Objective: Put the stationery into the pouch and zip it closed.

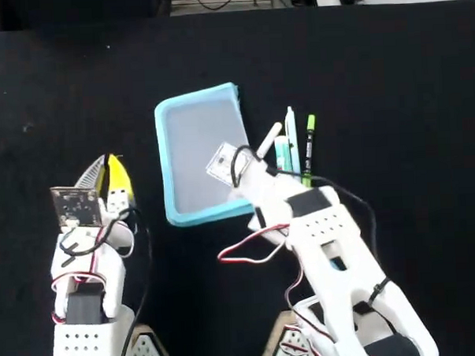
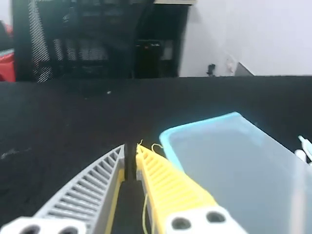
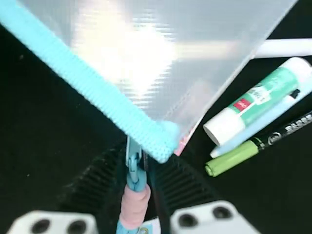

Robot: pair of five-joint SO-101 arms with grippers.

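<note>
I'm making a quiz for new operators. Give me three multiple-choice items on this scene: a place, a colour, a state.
1. Where is the stationery? A in the pouch; B on the table beside the pouch; C under the pouch.
2. What colour is the pouch's trim? A light blue; B red; C yellow.
3. What state is the right gripper in? A open; B shut, holding nothing; C shut on the zipper pull.
Key: 1 B, it lies on the table along the pouch's edge; 2 A, the border is light blue; 3 C, it pinches the pull at the pouch's corner.
</note>
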